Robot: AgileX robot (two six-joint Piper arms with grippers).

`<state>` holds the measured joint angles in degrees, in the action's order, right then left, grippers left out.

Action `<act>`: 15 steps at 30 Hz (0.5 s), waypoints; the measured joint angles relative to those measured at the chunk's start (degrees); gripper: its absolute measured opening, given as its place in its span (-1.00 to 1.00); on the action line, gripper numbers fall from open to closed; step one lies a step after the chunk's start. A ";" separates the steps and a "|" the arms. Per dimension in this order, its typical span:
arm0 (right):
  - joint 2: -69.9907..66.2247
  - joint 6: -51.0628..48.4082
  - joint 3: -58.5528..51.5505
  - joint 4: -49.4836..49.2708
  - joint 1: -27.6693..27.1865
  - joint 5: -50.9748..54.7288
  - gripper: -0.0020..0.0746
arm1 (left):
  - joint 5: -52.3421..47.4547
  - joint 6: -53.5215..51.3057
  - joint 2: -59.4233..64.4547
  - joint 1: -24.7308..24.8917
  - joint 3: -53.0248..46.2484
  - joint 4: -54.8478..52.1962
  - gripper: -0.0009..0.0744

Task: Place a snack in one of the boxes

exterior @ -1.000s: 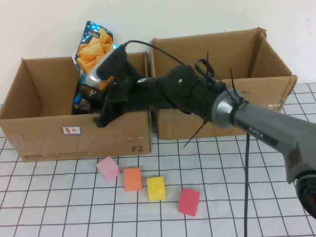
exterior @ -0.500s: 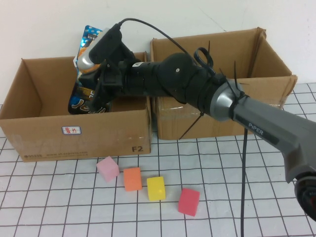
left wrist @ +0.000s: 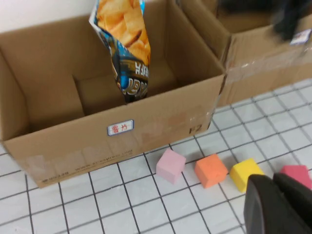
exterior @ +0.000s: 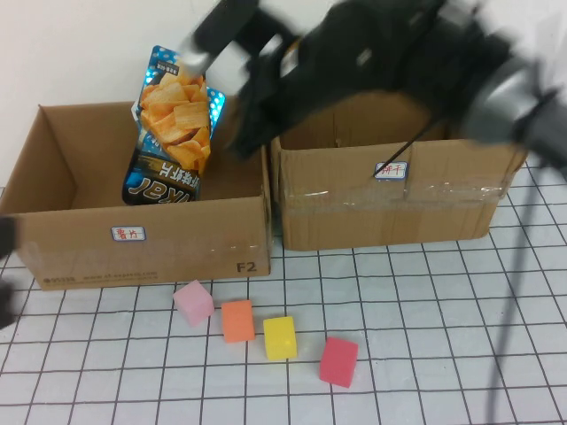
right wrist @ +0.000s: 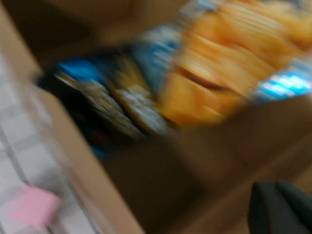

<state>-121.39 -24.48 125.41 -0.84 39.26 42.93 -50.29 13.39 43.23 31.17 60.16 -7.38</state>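
The snack, a blue and orange chip bag (exterior: 173, 115), stands upright in the left cardboard box (exterior: 151, 239) and leans toward its back wall. It also shows in the left wrist view (left wrist: 124, 44) and, blurred, in the right wrist view (right wrist: 219, 63). My right gripper (exterior: 241, 140) is a dark blur above the gap between the two boxes, clear of the bag; its fingers (right wrist: 263, 207) are together and empty. My left gripper (left wrist: 275, 183) is shut and empty, high up, in front and to the left of the left box (left wrist: 73, 141).
The right box (exterior: 390, 204) stands beside the left one. Pink (exterior: 193, 302), orange (exterior: 237, 320), yellow (exterior: 280, 337) and red (exterior: 338, 360) blocks lie in a row on the gridded table in front. A dark blur of the left arm (exterior: 5, 266) shows at the left edge.
My right arm let go of the chip bag and rose fast up and back out of the left box. The bag now stands free in the box.
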 joint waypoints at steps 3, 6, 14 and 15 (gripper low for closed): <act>5.41 3.22 -1.28 7.20 -0.10 4.42 -0.94 | 3.92 -0.24 6.40 0.00 0.00 -1.11 -0.98; 11.13 5.20 -4.36 10.55 -0.10 6.95 -0.94 | 8.72 0.94 12.73 0.00 0.41 -3.15 -0.98; 25.38 8.96 -22.97 13.00 -0.21 7.94 -0.94 | 12.23 3.03 29.98 -6.09 11.40 -4.86 -0.98; 27.62 9.81 -26.19 13.31 -0.21 7.33 -0.94 | 12.36 2.58 32.14 -7.47 12.94 -4.53 -0.98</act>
<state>-93.77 -14.67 99.22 12.47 39.04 50.26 -37.93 15.98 75.37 23.71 73.10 -11.90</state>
